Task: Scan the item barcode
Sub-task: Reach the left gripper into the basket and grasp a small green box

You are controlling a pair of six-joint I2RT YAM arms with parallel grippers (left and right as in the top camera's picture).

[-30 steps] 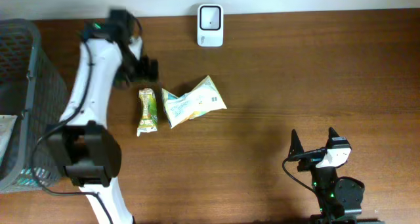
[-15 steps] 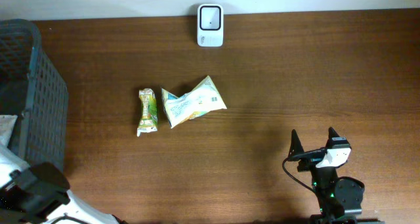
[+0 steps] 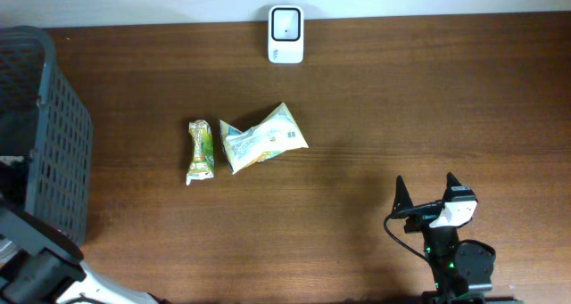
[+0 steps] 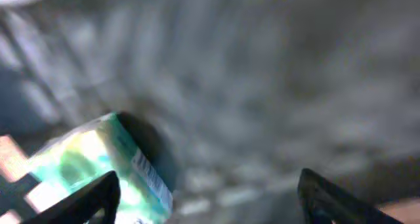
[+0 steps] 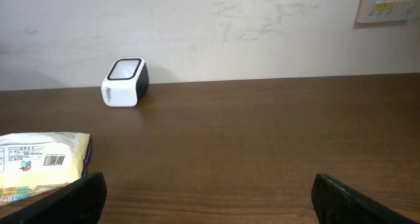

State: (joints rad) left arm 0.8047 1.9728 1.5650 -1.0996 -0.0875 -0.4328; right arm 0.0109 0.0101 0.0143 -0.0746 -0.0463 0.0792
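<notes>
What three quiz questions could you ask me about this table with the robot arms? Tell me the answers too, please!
1. True or false: the white scanner stands at the far edge of the table, away from the arms.
2. Pick one: which lies closer to the basket? A, the small twisted wrapper. B, the bigger pale packet.
3. Fill the gap: the right gripper holds nothing, and its jaws are ____.

Key: 1 true; 2 A; 3 open.
</notes>
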